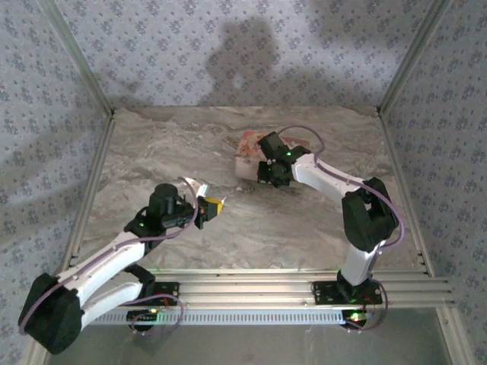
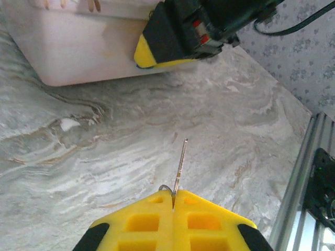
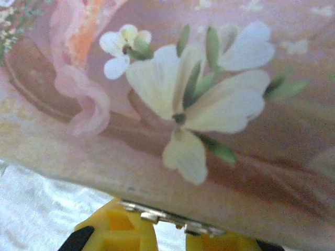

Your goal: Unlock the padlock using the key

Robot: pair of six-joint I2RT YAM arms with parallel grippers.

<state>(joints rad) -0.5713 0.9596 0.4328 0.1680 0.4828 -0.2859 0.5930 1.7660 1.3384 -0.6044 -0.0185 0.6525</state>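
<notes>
clearly the left claw (image 2: 172, 197) is pressed together on the key (image 2: 180, 162), whose thin shaft pokes up at lower centre of its wrist view. the right claw (image 3: 170, 227) sits against the flowered pink box (image 3: 246, 136), mid overhead frame. a thin metal piece (image 3: 167, 215) lies across its tips. i cannot tell whether it is gripped, or whether it is the padlock.
</notes>
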